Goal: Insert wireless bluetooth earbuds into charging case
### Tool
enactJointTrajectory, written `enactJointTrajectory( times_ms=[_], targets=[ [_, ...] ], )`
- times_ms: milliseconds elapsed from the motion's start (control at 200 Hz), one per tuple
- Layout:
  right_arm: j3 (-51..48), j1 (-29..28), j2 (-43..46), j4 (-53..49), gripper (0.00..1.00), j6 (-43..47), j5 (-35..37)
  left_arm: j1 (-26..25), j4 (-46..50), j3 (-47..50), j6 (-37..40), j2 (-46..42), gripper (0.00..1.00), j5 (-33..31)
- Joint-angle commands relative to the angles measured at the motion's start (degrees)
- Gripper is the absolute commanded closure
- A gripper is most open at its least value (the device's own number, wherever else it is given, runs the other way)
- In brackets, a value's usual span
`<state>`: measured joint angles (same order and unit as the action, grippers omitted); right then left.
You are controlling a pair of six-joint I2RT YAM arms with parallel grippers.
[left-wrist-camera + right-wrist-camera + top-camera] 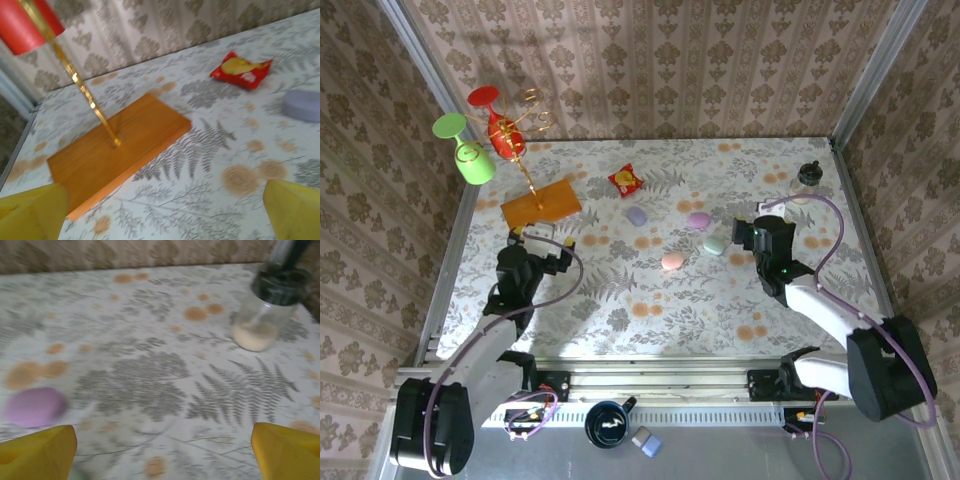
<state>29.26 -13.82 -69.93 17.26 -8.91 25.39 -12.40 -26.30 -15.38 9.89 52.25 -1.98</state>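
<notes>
right claw [162,452] released, yellow fingers [35,450] wide, nothing between | smooth lilac pebble case [35,406] just ahead of one finger, mint case [714,244] close by, pink case [672,261] and lavender case [637,215] further along floral table [620,305] | left claw [165,215] released, near flat orange wooden board [115,152] | earbuds too small to tell

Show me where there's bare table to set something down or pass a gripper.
Free: the near strip of floral table in front of the pink pebble case; also the back stretch between the red snack packet and the black-lidded glass jar. Crowded: the middle, where four pastel cases cluster.
</notes>
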Motion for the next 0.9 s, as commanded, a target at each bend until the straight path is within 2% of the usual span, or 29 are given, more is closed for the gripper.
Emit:
enactJointTrajectory(
  times_ms=[0, 220, 290, 390, 460, 525, 655, 725, 765, 810, 895],
  targets=[
    [-2.53, 3.98, -4.07, 13.56, 0.08, 6.94, 1.06, 2.8, -8.48, 2.71, -0.55, 2.79, 0.0, -3.63],
    [-5.69, 10.97, -14.75, 29.43, 0.05, 4.67, -9.14, 9.4, -26.84, 5.12, -7.06, 16.36, 0.0, 1.45],
    [-4.54, 11.26, -14.68, 26.68, 0.04, 5.3, -12.45, 9.5, -29.47, 4.09, -7.23, 20.33, 0.0, 1.91],
    [-6.3, 11.44, -17.64, 32.11, 0.04, 6.49, -15.76, 9.51, -28.83, 1.33, -5.48, 23.58, 0.0, 1.38],
    [-6.64, 11.45, -17.59, 32.88, 0.03, 6.76, -16.42, 10.14, -32.3, 0.44, -5.05, 27.08, 0.0, 0.47],
    [-6.21, 11.54, -17.96, 32.7, 0.03, 6.8, -16.76, 11.79, -30.86, -1.14, -6.36, 29.88, 0.0, 3.24],
    [-6.05, 11.98, -17.89, 32.0, 0.03, 6.53, -17.74, 12.4, -36.98, -2.62, -6.23, 38.22, 0.0, 4.29],
    [-5.96, 12.11, -17.91, 31.74, 0.03, 6.45, -17.91, 12.4, -28.41, -4.87, -6.82, 35.82, 0.0, 4.65],
    [-5.86, 12.1, -17.89, 31.69, 0.03, 6.45, -18.05, 12.33, -28.59, -6.22, -5.86, 37.22, 0.0, 5.46],
    [-5.87, 12.15, -17.91, 31.7, 0.03, 6.45, -18.09, 12.39, -24.36, -7.45, -6.15, 36.4, 0.0, 6.03],
    [-5.85, 12.18, -17.89, 31.7, 0.02, 6.45, -18.18, 12.36, -25.39, -7.21, -6.13, 36.65, 0.0, 4.93]
  ],
)
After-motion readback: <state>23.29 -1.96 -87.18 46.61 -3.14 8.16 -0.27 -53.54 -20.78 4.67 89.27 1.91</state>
